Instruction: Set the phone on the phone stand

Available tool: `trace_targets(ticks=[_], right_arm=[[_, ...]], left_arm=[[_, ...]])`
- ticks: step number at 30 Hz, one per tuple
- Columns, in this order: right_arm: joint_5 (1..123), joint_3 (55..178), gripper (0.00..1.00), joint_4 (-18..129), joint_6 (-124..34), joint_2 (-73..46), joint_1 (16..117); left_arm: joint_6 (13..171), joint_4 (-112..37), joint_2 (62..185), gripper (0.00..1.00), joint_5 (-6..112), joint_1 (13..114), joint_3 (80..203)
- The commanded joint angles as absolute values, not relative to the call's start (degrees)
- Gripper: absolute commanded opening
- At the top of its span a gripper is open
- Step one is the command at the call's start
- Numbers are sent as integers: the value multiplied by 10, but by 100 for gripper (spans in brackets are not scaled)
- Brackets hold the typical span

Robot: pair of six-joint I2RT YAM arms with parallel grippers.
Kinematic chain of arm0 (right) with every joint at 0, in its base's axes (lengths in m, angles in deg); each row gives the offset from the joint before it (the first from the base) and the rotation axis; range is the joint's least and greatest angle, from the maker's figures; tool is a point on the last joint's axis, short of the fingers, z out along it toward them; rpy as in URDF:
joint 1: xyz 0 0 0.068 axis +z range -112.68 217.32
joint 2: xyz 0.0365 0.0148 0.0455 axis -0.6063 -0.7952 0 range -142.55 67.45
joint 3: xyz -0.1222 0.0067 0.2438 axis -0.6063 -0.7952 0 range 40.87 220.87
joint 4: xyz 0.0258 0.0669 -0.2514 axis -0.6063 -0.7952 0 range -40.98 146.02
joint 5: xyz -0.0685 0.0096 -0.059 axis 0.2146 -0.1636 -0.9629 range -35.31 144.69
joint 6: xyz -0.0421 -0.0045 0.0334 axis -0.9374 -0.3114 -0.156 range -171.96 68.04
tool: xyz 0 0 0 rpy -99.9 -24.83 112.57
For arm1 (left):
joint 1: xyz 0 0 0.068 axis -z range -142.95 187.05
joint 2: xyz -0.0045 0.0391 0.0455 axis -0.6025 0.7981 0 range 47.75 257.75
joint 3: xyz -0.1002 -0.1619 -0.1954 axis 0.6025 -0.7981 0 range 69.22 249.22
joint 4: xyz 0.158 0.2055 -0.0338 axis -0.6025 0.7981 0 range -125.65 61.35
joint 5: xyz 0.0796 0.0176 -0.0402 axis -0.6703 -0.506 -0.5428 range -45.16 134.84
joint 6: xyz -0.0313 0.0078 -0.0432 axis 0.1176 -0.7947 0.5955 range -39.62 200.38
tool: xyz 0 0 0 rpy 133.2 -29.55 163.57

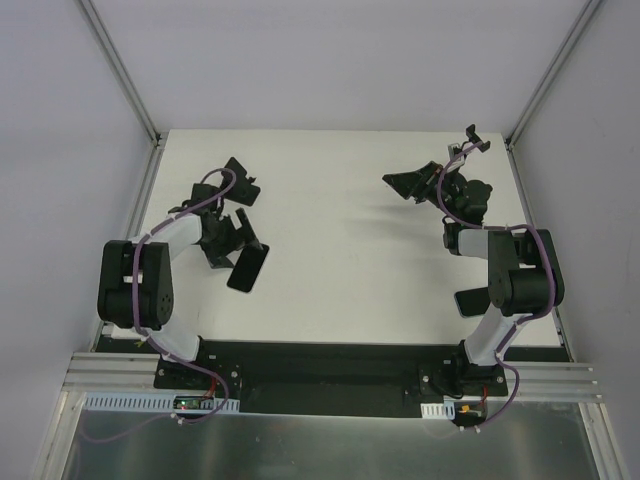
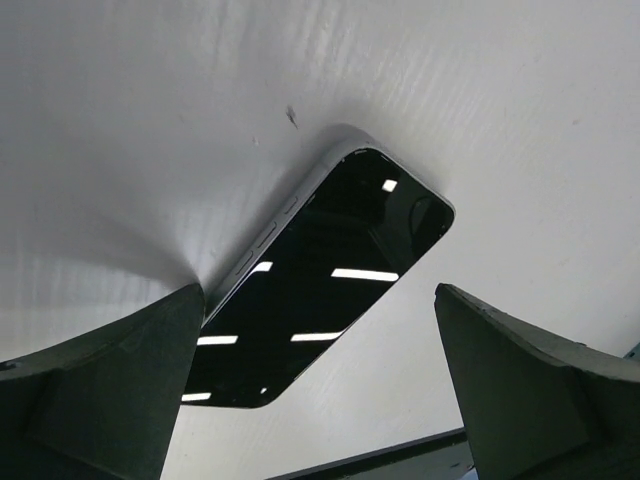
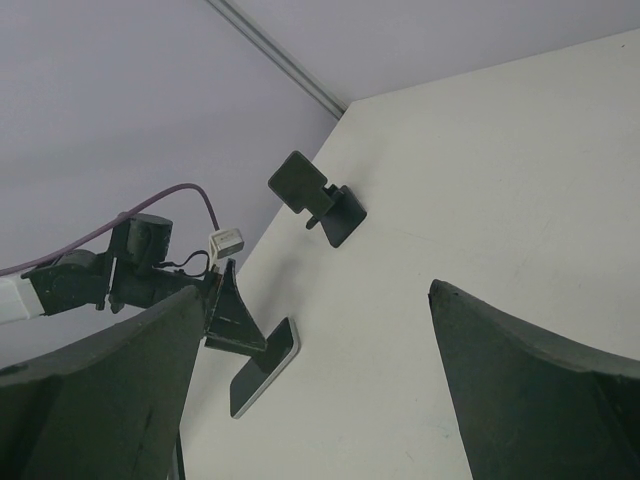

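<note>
white table (image 1: 340,280) fills the floor of the enclosure, with grey walls all round. the left arm (image 1: 140,285) curls in from the near-left, and the right arm (image 1: 515,280) stands up along the right edge. the left gripper (image 2: 318,292) hangs low over the phone (image 1: 248,268), jaws spread wide and gripping nothing. the phone lies flat, glossy face up, on the left half of the table. in the wrist view its near corner tucks behind one finger; touching or not, i can't tell. the right gripper (image 3: 316,290) is released too, wide and empty, looking across the table at the left arm. just beyond the left gripper sits a small folding stand (image 3: 300,183), apart from the phone. this is the phone stand (image 1: 472,142), toward the far-left corner. its plates show clearly.
</note>
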State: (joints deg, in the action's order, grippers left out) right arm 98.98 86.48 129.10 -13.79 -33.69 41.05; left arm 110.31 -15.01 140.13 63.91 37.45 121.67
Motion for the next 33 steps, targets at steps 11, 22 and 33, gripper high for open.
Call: trace_targets(ticks=[11,22,33], right_arm=[[993,867,96,1364,-144,-327,407],[997,870,96,1371,-135,-335,408],[994,869,96,1379,-131,-336,408]], left_arm=[[958,29,1471,99,447,544,1368],[815,73,1495,99,421,548,1410],[750,135,1601,99,489,544,1489]])
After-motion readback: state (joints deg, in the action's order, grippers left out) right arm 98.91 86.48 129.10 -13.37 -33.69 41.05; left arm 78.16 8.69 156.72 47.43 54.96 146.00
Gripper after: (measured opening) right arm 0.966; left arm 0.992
